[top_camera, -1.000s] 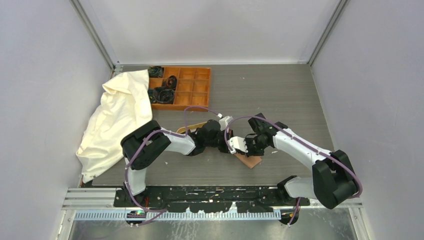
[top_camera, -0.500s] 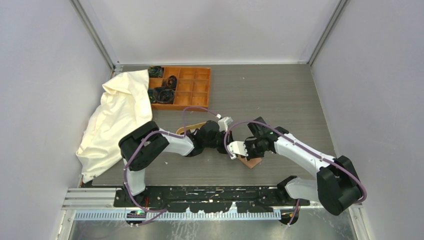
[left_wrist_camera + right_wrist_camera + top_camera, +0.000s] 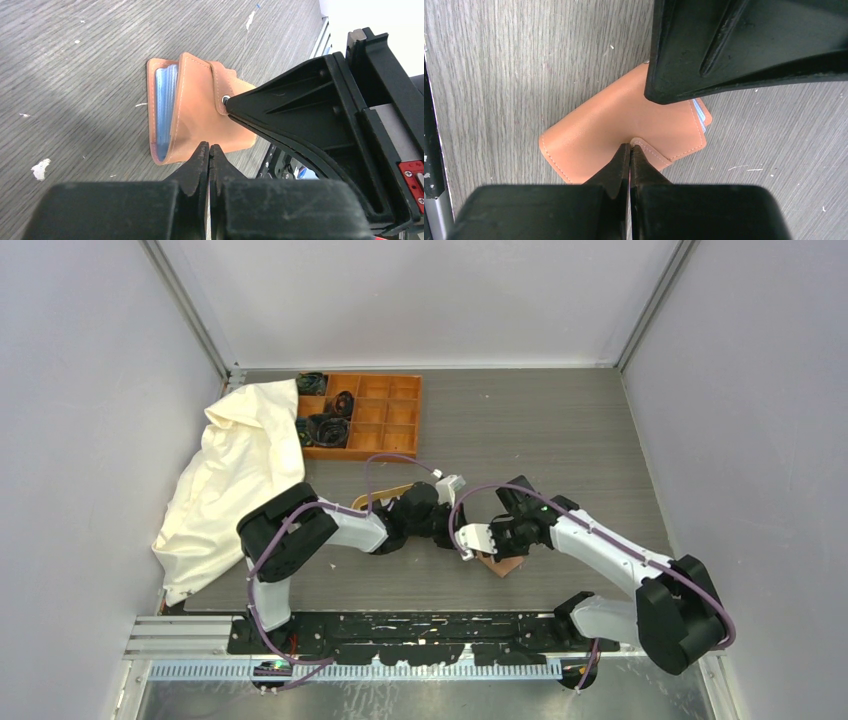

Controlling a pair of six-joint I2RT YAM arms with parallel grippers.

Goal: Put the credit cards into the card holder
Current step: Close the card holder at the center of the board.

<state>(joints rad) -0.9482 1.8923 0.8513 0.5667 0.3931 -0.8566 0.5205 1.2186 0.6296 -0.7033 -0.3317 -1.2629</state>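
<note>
Left gripper: fingers shut on each other with nothing between them; tips at the near long edge of the card holder, touching it or just above, I cannot tell which.
Right gripper: fingers likewise closed and empty, tips down on the flap's small snap tab.
Card holder position: folded, flat on the grey table, between the two grippers and near the front edge.
Flap: wrapped over the top; whether the snap has caught cannot be told.
Credit cards: pale blue edges show inside the holder's open side, tucked in; no black card is visible.
Handling: likely light and soft, the leather yielding under a fingertip and apt to slide on the smooth tabletop. Best pinned with one tip on the body while the other presses the tab; for lifting, pinch across the folded spine, not the open side.
Further out: orange compartment box and white cloth, side by side at the back left.
</note>
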